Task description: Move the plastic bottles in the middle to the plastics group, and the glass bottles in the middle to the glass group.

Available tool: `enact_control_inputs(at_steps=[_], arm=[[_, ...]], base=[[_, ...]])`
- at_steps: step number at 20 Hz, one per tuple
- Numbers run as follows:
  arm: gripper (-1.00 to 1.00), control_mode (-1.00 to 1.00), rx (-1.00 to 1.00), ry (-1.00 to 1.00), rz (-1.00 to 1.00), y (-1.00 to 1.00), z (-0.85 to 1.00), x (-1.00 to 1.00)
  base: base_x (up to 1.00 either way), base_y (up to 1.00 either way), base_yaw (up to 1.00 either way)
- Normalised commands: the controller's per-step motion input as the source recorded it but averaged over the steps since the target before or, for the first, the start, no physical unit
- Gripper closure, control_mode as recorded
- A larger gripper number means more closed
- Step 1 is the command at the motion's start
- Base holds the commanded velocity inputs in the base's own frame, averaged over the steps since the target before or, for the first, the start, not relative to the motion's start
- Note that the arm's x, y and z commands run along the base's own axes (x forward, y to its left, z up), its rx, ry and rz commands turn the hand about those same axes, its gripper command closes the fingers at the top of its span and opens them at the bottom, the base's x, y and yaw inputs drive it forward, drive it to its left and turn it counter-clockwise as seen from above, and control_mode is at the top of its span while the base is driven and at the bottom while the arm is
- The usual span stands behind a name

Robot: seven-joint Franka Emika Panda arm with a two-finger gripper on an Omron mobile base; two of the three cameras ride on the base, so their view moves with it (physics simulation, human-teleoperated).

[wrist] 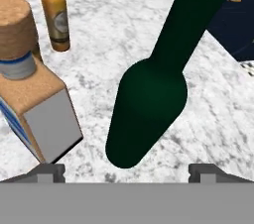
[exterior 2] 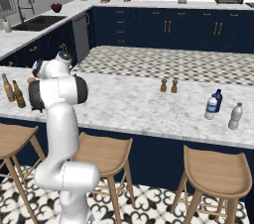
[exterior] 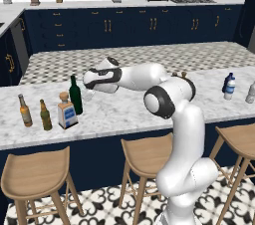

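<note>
Dark green glass fills my hand view: the tall wine bottle (wrist: 149,94) stands upright on the white marbled counter (exterior: 129,109), just beside the squat square clear bottle (wrist: 42,114) with its cork-brown stopper. My pincer (wrist: 126,171) is spread wide with the wine bottle ahead between the tips, untouched. Two slim beer bottles (exterior: 35,112) stand left, before navy cabinets.

The square bottle (wrist: 37,104) stands close beside the wine bottle (wrist: 149,104), leaving a narrow gap.
</note>
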Motion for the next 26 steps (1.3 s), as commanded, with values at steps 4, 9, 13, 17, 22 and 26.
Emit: enact_control_inputs(at_steps=[4,9,13,17,22,26], arm=[[-1.0,-1.0,0.09,-0.02,-0.01,-0.51,0.02,-0.21],[-1.0,-1.0,0.03,0.0,-0.03,-0.7,0.12,-0.3],[-1.0,-1.0,0.0,0.04,-0.1,-0.87,0.45,-0.33],[-1.0,-1.0,-0.04,0.23,-0.19,-0.72,0.88,-0.16],[-1.0,-1.0,-0.15,0.24,-0.29,-0.42,0.91,-0.13],[-1.0,-1.0,-0.12,0.19,-0.29,-0.56,0.41,-0.23]], base=[[0.0,0.0,0.0],[0.0,0.0,0.0],[0.0,0.0,0.0],[0.0,0.0,0.0],[0.0,0.0,0.0],[0.0,0.0,0.0]])
